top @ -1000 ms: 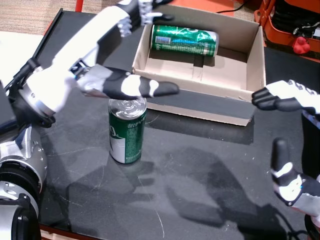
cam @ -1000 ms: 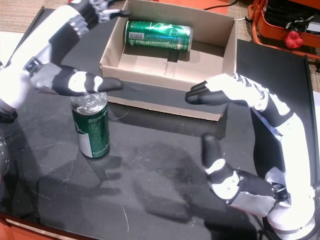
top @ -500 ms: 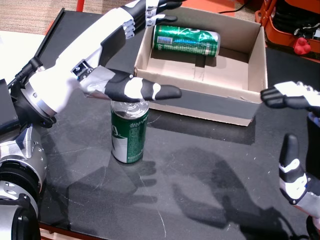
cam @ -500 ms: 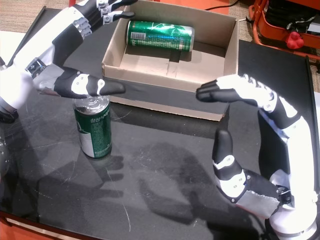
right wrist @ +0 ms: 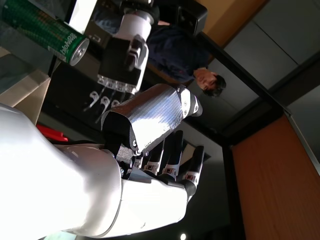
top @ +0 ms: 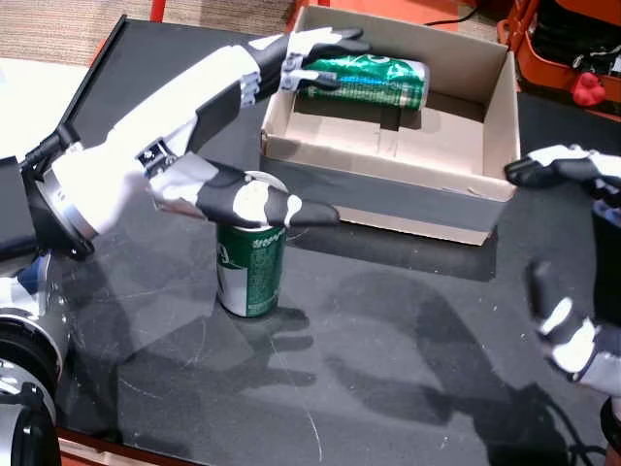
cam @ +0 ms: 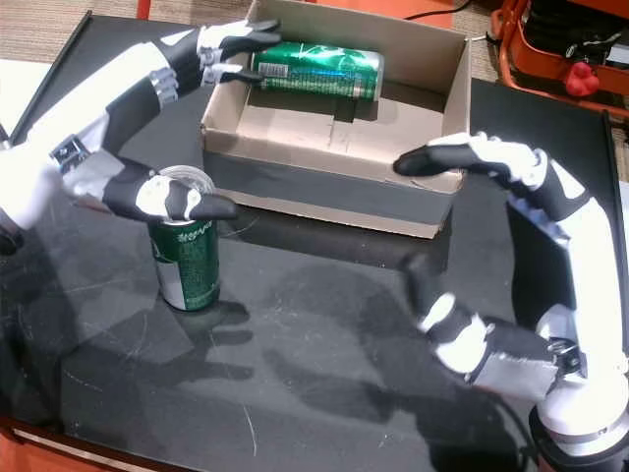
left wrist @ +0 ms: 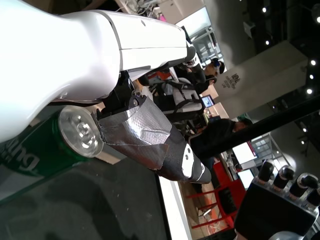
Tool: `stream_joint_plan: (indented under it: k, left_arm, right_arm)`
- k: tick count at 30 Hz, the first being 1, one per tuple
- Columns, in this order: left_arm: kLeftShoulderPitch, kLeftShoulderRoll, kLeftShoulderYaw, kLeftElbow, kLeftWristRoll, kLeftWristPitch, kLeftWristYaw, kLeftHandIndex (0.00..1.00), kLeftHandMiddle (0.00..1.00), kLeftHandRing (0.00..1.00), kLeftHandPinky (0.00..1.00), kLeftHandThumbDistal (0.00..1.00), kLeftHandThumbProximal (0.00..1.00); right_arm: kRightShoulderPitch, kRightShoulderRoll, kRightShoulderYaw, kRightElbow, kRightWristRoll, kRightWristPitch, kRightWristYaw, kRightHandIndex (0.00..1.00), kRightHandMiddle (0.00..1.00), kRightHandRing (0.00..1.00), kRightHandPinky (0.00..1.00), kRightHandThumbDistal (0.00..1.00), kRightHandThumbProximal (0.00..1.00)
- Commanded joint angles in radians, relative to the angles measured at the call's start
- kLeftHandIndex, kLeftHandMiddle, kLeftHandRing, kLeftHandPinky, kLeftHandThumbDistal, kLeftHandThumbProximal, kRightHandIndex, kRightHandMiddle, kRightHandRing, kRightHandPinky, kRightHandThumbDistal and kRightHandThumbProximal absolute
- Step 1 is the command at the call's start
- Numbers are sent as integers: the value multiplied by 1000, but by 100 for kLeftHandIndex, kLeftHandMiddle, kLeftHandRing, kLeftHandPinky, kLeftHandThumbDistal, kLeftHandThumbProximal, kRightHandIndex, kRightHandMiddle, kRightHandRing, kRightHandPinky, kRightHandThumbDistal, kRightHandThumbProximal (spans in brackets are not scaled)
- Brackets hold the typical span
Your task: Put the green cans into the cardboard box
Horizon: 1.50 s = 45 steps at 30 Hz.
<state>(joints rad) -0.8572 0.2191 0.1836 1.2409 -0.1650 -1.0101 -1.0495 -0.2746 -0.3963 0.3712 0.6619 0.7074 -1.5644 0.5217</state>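
One green can (top: 249,267) is standing upright on the black tabletop (top: 388,330), just in front of the cardboard box (top: 388,189) at its near-left corner; a 2nd green can (top: 374,83) is lying on its side inside the box, against the far wall. The left hand (top: 218,126) is hovering over the standing can w/ fingers apart and holding nothing: its thumb (top: 257,204) is extending across the can's top, whether touching cannot be told, while the fingers (top: 315,53) are reaching over the box's left wall toward the end of the lying can. In a head view the same spread is showing, thumb (cam: 172,200) over the can top, fingers (cam: 236,49) at the box edge. The right hand (cam: 511,246) is hanging open near the box's near-right corner, fingers (cam: 462,157) above the front wall, thumb (cam: 442,320) well apart below, gripping nothing. The right wrist view is showing a person (right wrist: 172,62) in the background. An orange object (top: 572,49) is sitting beyond the tabletop's far-right edge.
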Motion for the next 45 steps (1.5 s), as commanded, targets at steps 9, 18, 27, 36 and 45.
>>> stream_joint_plan:
  k: [9, 18, 27, 36, 45]
  left_arm:
    - [24, -14, -9, 6, 0, 3, -1, 87, 97, 99, 88, 100, 29]
    - [31, -22, -22, 13, 16, 14, 21, 87, 96, 98, 87, 100, 29]
    - [61, 7, -103, 26, 124, 46, 83, 77, 92, 93, 81, 100, 30]
    - [73, 22, -136, 30, 140, 48, 104, 77, 91, 91, 79, 100, 32]
    - [64, 37, -158, 33, 145, 53, 127, 77, 91, 93, 79, 100, 32]
  right_arm:
    - [31, 7, -32, -20, 29, -30, 58, 57, 58, 61, 70, 67, 87]
    - [70, 19, -68, -71, 121, 35, 174, 59, 58, 60, 68, 53, 75]
    - [118, 91, -215, -165, 235, 225, 435, 64, 62, 61, 65, 50, 76]
    - [66, 218, -442, -148, 327, 368, 768, 63, 62, 61, 70, 56, 77]
    - [11, 305, -628, -135, 338, 483, 981, 62, 60, 60, 72, 51, 80]
